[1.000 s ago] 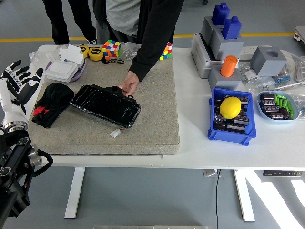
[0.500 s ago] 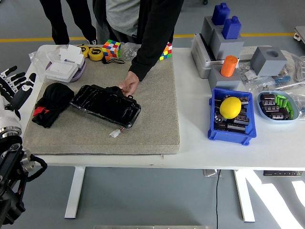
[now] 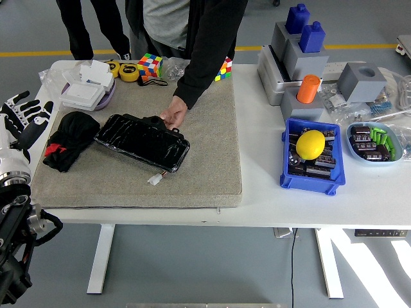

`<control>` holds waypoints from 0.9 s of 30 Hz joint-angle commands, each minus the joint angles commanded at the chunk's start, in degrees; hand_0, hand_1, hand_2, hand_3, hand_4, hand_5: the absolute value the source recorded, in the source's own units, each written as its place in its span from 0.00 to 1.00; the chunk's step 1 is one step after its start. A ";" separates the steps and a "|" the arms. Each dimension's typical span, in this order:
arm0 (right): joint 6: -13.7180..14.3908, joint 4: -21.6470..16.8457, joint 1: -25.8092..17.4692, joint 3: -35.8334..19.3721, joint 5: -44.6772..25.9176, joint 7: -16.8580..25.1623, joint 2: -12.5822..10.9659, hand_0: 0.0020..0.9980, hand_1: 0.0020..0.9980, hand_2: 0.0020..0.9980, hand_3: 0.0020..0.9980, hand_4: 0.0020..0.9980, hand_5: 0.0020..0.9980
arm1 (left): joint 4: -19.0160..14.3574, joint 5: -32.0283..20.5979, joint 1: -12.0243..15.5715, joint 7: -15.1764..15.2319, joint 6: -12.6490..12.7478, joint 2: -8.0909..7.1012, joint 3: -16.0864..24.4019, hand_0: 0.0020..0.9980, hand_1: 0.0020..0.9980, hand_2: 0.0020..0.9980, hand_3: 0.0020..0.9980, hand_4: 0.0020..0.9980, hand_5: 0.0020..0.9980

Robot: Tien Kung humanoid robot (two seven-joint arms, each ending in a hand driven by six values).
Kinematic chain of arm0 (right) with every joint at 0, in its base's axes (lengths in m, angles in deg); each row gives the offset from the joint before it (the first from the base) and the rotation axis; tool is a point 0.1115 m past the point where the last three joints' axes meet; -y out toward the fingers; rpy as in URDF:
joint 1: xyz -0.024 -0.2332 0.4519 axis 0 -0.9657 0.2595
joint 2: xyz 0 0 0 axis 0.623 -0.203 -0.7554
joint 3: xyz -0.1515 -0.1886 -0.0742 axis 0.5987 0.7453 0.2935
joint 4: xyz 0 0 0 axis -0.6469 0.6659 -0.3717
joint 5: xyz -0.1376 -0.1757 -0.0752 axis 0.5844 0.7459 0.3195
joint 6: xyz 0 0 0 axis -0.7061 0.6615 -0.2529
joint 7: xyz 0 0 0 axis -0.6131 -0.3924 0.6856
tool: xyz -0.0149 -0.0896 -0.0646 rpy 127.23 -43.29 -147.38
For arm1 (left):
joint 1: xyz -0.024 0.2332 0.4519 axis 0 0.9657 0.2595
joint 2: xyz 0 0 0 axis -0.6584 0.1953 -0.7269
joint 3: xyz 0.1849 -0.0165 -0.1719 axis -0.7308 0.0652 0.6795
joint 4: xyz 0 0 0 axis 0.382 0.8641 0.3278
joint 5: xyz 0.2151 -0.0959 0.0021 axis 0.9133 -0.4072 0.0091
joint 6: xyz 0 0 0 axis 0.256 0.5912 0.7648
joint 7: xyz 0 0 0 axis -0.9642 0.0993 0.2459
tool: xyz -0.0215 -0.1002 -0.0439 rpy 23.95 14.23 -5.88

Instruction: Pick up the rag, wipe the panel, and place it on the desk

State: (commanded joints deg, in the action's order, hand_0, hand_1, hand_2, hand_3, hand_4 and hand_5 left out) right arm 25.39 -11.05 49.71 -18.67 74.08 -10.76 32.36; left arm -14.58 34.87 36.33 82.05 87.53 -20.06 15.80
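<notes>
At the left edge of the frame I am holding my left hand [image 3: 24, 115] raised with fingers spread and gripping nothing, just left of the one black rag [image 3: 67, 139] lying bunched on the mat [image 3: 205, 154]. One glossy black panel [image 3: 142, 140] is lying right of the rag, and a person's hand [image 3: 173, 116] is pressing its upper edge.

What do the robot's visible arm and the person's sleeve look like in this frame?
The robot's left hand has black fingers with white patches, on a white forearm with a silver ring. Below is black machinery with looped black cables. The person's sleeve is black, over a grey shirt.
</notes>
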 joint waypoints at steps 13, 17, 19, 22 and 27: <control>-0.05 -0.08 -0.27 -0.95 0.37 -0.14 0.46 0.56 0.57 0.50 0.52 0.89 0.39 | -0.43 0.39 -0.08 -0.41 -0.22 -0.05 0.06 0.58 0.62 0.60 0.68 0.90 0.24; -0.04 -0.12 -0.31 -1.20 0.32 -0.15 0.59 0.56 0.57 0.50 0.52 0.89 0.39 | -0.64 0.57 -0.10 -0.53 -0.18 -0.01 0.30 0.58 0.62 0.60 0.68 0.89 0.25; -0.05 -0.11 -0.36 -1.42 0.41 -0.16 0.69 0.56 0.57 0.50 0.52 0.89 0.39 | -0.70 0.60 -0.05 -0.69 -0.22 0.02 0.32 0.58 0.62 0.60 0.68 0.89 0.25; -0.03 -0.11 -0.52 -1.74 0.64 -0.16 0.80 0.56 0.57 0.50 0.52 0.89 0.39 | -0.77 0.83 -0.06 -1.13 -0.36 0.03 0.41 0.58 0.62 0.60 0.68 0.89 0.24; -0.06 -0.13 -0.56 -1.82 0.76 -0.17 0.83 0.56 0.57 0.50 0.52 0.89 0.39 | -0.99 0.88 -0.29 -1.22 -0.35 -0.09 0.67 0.59 0.62 0.60 0.68 0.89 0.24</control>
State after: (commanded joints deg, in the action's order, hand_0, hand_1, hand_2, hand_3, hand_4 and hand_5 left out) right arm 25.33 -11.18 49.15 -20.49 74.84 -10.93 33.20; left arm -15.57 35.75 36.04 80.83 87.17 -20.15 16.48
